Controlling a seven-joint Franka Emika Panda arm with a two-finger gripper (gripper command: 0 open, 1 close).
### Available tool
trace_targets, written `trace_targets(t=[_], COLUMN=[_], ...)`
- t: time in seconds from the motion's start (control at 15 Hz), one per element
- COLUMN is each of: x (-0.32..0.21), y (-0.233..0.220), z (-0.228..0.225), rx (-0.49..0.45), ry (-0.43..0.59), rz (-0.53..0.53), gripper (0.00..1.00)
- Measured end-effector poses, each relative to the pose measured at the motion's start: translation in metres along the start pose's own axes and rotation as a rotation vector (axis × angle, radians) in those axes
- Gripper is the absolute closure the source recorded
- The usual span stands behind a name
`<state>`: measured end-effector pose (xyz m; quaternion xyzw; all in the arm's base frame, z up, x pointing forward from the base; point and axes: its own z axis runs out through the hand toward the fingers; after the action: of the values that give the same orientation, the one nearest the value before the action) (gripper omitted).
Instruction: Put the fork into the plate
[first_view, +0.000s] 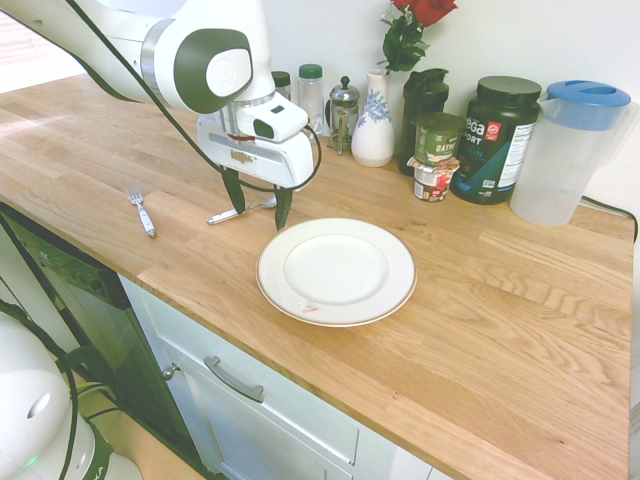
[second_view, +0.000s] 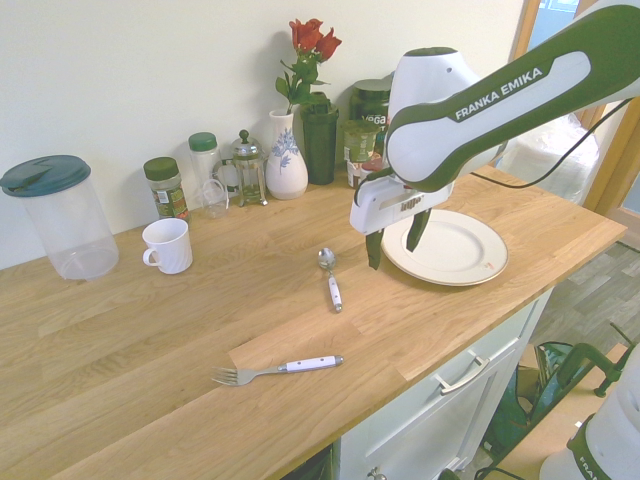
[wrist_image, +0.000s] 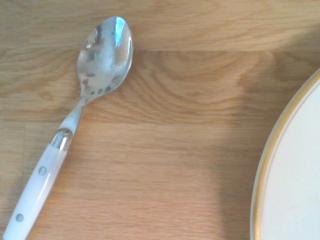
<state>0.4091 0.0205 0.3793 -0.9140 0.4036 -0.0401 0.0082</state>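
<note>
A silver fork with a white handle is seen on the brown wooden counter, well apart from the big round white plate with a gold rim. Nothing is held by the black fingers; they are spread wide above the counter, close to the plate. A shiny silver spoon with a white handle is seen between the fork and the plate. A red mark is shown near the plate's edge. At the back, red flowers are held in a white vase with blue leaves. A small white mug is also seen on the counter, beside a clear jug with a dark lid.
</note>
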Motion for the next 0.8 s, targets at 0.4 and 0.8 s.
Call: trace_targets(t=[0.4,0.8], x=[-0.005,-0.04], y=[-0.013,-0.061], z=[-0.007,-0.044], rx=[0.045,0.116], ry=[-0.032,-0.167], rz=[-0.019,-0.154], gripper=[0.0,0.0])
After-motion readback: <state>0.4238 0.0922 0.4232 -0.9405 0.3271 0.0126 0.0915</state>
